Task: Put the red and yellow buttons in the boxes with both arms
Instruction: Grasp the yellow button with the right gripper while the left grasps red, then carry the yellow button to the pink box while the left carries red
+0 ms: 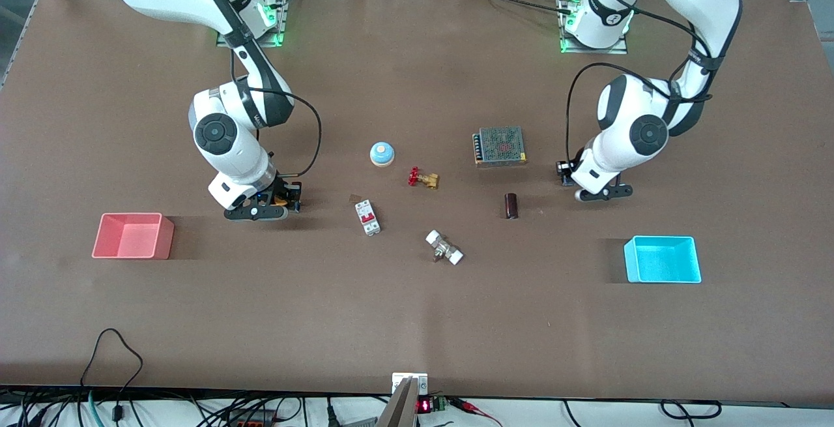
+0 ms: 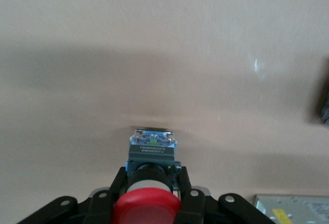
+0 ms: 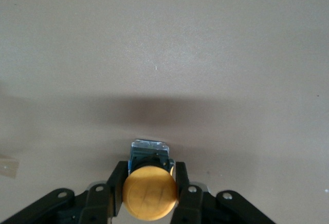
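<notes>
- Brown desk [image 1: 417, 323] fills the front view, with both robot bases along its upper edge and cables hanging at the lower edge.
- Both boxes have nothing in them: the pink-red box [image 1: 133, 236] stands toward the right arm's end of the desk, and the cyan box [image 1: 662, 259] toward the left arm's end. So no button is placed yet.
- The picking step looks done for both arms. What is left, I judge, is to carry each button to a box and let it go.
- The right claw [image 3: 149, 193] is closed around the yellow button [image 3: 150, 192]. Its two fingers press the black body from both sides, just under the round cap.
- In the front view this right claw [image 1: 270, 204] is low over the desk, near the pink-red box but not over it.
- The left claw [image 2: 149, 203] grips the red button [image 2: 147, 207] in the same way, fingers on each side of the body, the red cap toward the camera.
- The left claw [image 1: 596, 189] is over bare desk beside the grey power supply [image 1: 500, 147], well apart from the cyan box.
- Other parts lie between the arms: a blue-domed bell [image 1: 382, 153], a brass valve [image 1: 423, 178], a breaker [image 1: 367, 216].
</notes>
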Tool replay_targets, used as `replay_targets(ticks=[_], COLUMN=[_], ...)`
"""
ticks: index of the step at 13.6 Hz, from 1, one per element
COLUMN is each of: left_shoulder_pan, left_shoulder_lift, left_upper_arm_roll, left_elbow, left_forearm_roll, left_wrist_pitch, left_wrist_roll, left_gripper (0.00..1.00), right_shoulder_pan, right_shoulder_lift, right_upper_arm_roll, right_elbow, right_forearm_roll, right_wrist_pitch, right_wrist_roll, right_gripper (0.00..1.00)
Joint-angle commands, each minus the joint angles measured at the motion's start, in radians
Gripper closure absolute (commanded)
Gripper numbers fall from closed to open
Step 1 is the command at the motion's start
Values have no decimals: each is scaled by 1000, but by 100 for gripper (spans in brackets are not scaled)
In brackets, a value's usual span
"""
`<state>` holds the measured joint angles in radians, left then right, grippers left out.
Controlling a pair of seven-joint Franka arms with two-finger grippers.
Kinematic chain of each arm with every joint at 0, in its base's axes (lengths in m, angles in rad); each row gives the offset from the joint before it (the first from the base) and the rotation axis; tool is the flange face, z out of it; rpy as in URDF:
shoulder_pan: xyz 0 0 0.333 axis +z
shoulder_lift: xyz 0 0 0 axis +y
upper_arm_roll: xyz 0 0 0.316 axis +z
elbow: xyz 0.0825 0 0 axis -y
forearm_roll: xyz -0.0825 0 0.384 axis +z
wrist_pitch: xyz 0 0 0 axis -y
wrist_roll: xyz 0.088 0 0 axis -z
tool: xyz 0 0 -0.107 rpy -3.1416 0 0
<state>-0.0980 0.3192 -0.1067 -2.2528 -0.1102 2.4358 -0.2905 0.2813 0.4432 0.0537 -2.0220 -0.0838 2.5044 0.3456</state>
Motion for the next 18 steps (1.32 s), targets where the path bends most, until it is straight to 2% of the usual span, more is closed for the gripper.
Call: replay_targets(ticks=[1, 3, 5, 6, 10, 13, 15, 18], left_shoulder_pan=[73, 118, 141, 153, 233, 261, 261, 265], left_shoulder_lift=[-97, -104, -95, -92, 18, 87, 133, 187], left_upper_arm_roll=[4, 4, 4, 4, 2, 2, 2, 1], left_elbow=[27, 106, 207, 234, 360, 436, 490, 579], left_forearm_roll=[-13, 21, 140, 155, 144, 144, 142, 142], left_wrist_pitch=[-20, -79, -148, -159, -167, -165, -167, -191], left_wrist_roll=[31, 34, 57, 60, 167, 226, 229, 260], left_gripper=[84, 85, 87, 88, 90, 91, 92, 93], right_shoulder_pan=[-1, -1, -8, -13, -109, -214, -249, -264], right_shoulder_lift=[0, 0, -21, -46, -181, -254, -267, -255], right_upper_arm_roll=[2, 2, 2, 2, -2, -20, -55, -161], right_elbow=[-6, -4, 6, 8, 48, 52, 72, 86], right_forearm_roll=[-11, -11, -11, -10, -10, -10, -11, -8], right_wrist_pitch=[16, 16, 8, -4, -243, -318, -329, -323], right_wrist_roll=[0, -2, -28, -46, -193, -337, -416, -595], right_gripper=[66, 68, 69, 70, 70, 70, 70, 70])
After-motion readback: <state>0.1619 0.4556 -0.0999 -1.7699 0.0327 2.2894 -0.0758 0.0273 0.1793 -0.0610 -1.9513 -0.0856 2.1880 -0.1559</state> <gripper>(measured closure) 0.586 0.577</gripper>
